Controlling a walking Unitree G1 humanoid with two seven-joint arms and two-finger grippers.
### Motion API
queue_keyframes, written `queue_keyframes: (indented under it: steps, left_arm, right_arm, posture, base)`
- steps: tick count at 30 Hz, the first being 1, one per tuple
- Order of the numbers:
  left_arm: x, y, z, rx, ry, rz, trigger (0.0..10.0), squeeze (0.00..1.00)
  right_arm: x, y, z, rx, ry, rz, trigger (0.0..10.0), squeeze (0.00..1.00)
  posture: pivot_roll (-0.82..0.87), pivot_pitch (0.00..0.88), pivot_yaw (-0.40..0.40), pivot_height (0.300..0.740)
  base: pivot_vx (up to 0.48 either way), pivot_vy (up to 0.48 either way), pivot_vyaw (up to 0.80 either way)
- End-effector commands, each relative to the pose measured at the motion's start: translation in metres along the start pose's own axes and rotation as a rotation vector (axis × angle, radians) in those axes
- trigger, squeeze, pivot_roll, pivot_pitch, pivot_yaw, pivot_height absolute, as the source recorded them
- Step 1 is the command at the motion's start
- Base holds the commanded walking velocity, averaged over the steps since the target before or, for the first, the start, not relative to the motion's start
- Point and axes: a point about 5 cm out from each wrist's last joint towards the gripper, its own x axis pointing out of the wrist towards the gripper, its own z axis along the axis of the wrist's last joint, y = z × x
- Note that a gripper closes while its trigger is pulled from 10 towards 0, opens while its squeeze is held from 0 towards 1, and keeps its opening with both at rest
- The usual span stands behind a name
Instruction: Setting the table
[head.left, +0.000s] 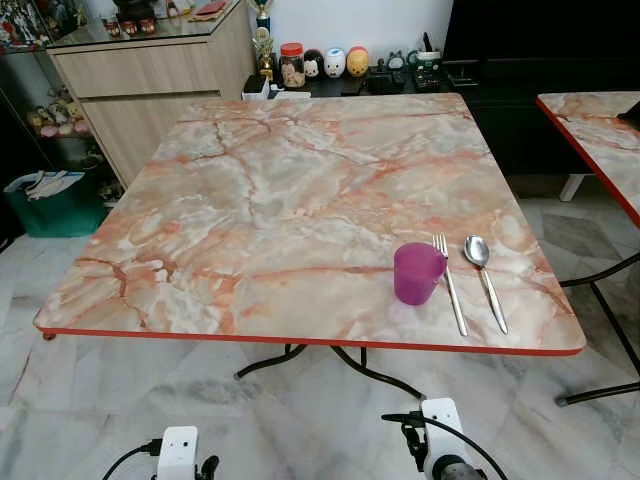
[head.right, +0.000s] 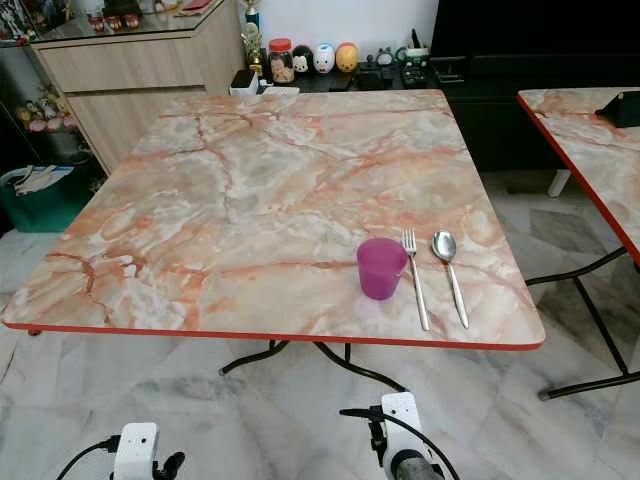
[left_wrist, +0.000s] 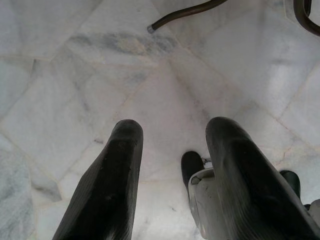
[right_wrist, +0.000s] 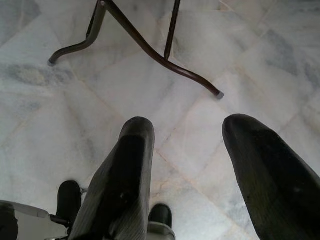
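left eye view: cup (head.left: 417, 272), fork (head.left: 449, 283), spoon (head.left: 484, 277) near tabletop (head.left: 280, 200) front-right edge | cup contents unclear | left gripper (left_wrist: 172, 132), right gripper (right_wrist: 187, 132) wide apart, holding nothing, over floor (right_wrist: 60, 125)

Marble-top tables: two showing — the near table (head.left: 250, 200) and a second table (head.left: 600, 140) sitting at the right edge.
Purple cups: one cup (head.left: 417, 272) standing on the near table.
Forks: one fork (head.left: 449, 282) lying just beside the cup.
Spoons: one spoon (head.left: 484, 277) lying beside the fork.
Round figurines: three sitting in a row (head.left: 335, 63) on the dark counter behind.
Jars: one red-lidded jar (head.left: 292, 65) standing by the figurines.
Bins: one green bin (head.left: 50, 200) standing on the floor at left.
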Motion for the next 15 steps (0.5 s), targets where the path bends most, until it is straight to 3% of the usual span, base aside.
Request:
queue_keyframes:
  steps: [1,15]
  left_arm:
    - [-0.002,0.002,-0.008,0.014,0.042,0.006,10.0,0.0]
    - [-0.005,0.014,-0.016,0.012,0.092,0.027,10.0,0.0]
  right_arm:
    - [0.002,0.001,0.006,-0.015,-0.03,0.003,10.0,0.0]
    - [0.001,0.001,0.008,-0.01,-0.052,-0.018,10.0,0.0]
  posture:
    - [-0.11,0.0,0.06,0.714]
    - [-0.1,0.0,0.063,0.714]
  base:
    - [0.0,0.0,0.0]
    - [0.0,0.0,0.0]
